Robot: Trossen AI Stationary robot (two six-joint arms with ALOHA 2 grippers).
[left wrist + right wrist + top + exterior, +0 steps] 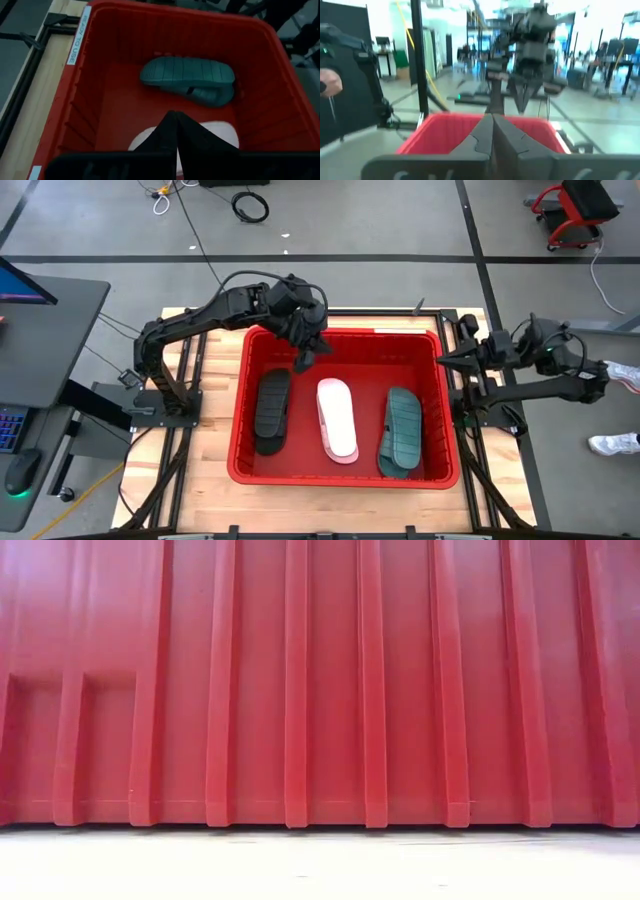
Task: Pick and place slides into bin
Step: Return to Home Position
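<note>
- Fingers (161,134) of the left gripper (308,360) were seen pressed together to a point, with nothing held between them.
- That gripper was held over the bin (340,336), close to its far wall, above the gap between the far ends of the black slide (272,410) and the pink slide (337,418).
- Past those fingers, the teal slide (187,80) was seen sole up on the bin floor, and part of the pink slide was hidden behind the fingers.
- Three slides were laid side by side inside the bin: black on the left, pink in the middle, teal on the right, none touching another.
- Fingers (479,136) of the right gripper (442,361) were likewise closed on nothing.
- The right gripper was kept outside the bin, just beside its right wall, pointed toward it.
- The bin was set on the table (200,470) between the two arms, and the low view was filled by its ribbed wall.
</note>
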